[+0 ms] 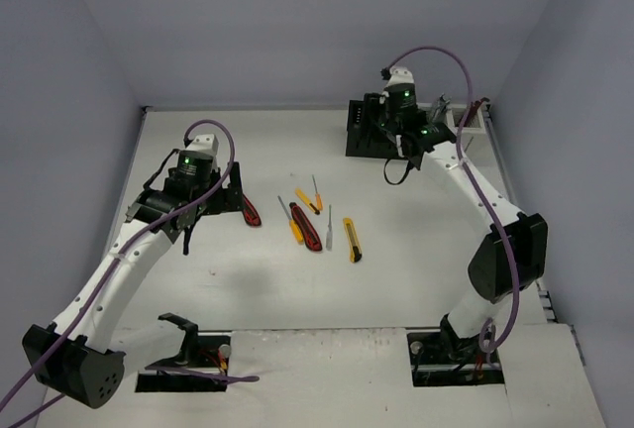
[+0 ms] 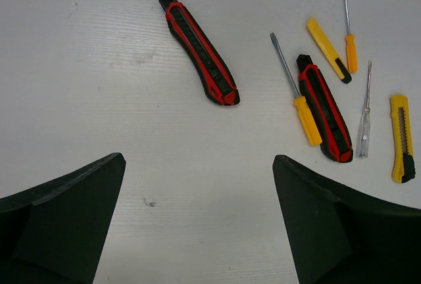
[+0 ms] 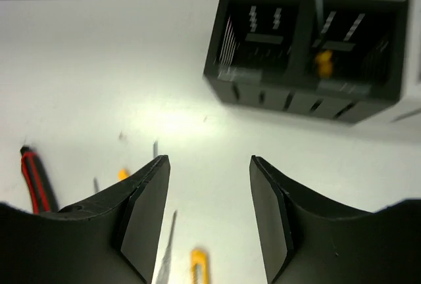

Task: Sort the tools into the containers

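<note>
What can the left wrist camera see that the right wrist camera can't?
Only the left wrist view: all seven tools whole, like the clear-handled screwdriver. Only the right wrist view: the black box with something orange inside. Both: a red-and-black knife, a yellow knife and the white table.

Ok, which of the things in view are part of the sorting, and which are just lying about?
Part of the job: red-and-black knives, yellow knives, orange screwdrivers, clear-handled screwdriver, black box, white box.
Just lying about: black bracket at the near left, purple cables.
</note>
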